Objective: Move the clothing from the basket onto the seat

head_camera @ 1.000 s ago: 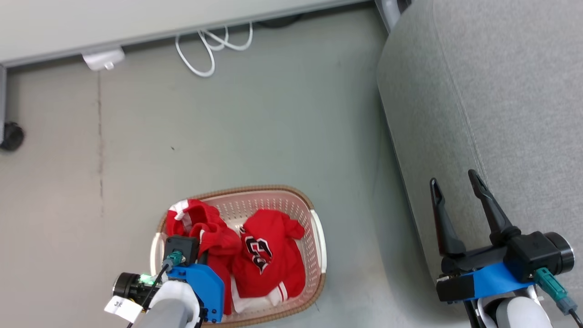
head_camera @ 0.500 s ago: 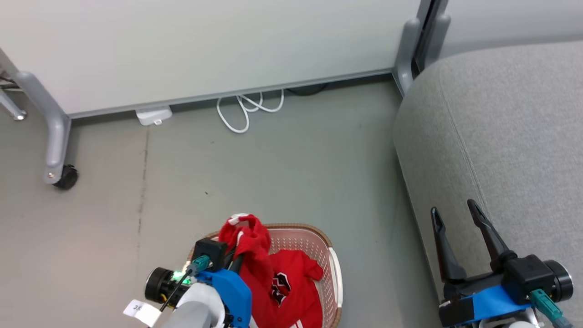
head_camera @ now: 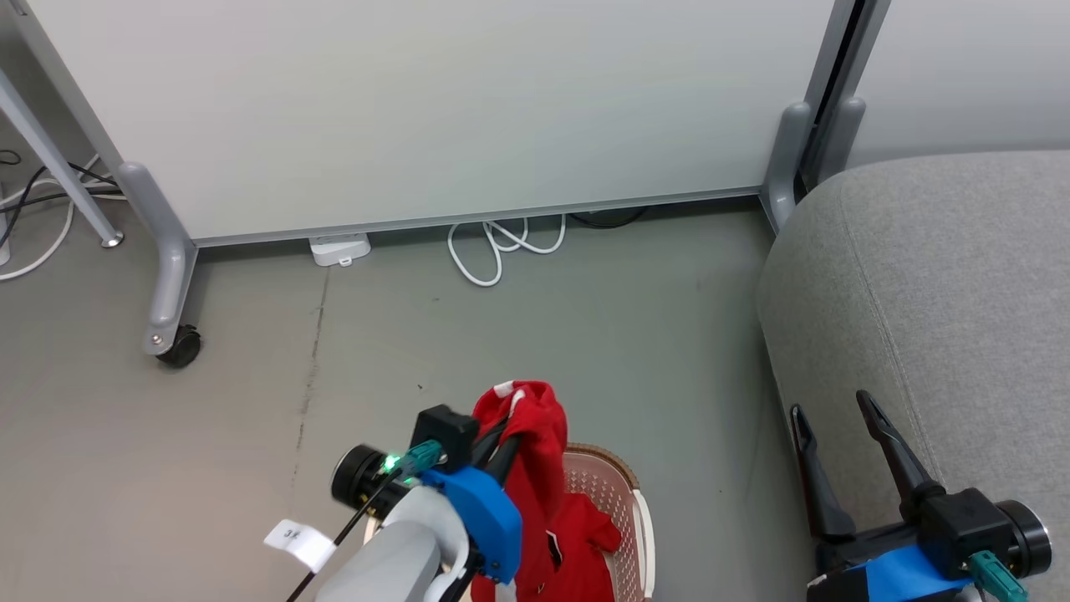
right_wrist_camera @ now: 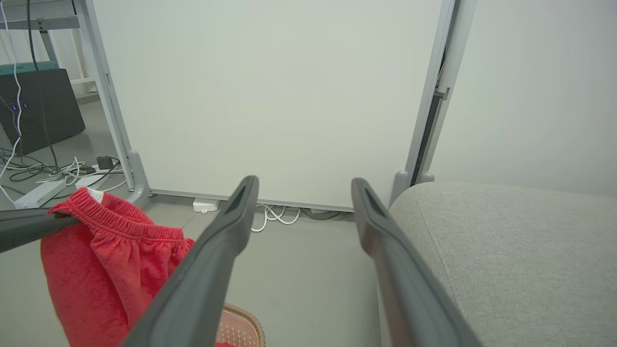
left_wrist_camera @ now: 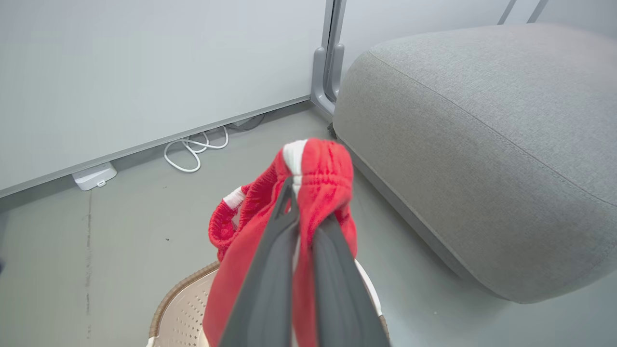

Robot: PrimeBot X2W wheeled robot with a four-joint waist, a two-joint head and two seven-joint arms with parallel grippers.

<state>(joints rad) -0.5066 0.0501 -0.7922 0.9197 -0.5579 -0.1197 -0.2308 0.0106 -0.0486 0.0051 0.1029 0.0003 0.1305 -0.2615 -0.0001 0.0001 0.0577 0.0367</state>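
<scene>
My left gripper is shut on a red garment with a white stripe, part of the clothing, and holds it up above the basket. In the left wrist view the cloth bunches over the closed fingertips, with the basket's brown rim below. Another red piece lies inside the basket. The light-grey seat is to the right. My right gripper stands open and empty beside the seat's edge. The right wrist view shows the hanging garment at its left and the seat at its right.
A white partition panel on grey legs stands behind, with a caster at the left. A coiled white cable and a small white box lie at its base. Bare grey floor lies between basket and seat.
My left gripper has risen, lifting the red garment out of the basket. The head camera has tilted up, so the basket sits lower in the view. The right gripper stays open.
</scene>
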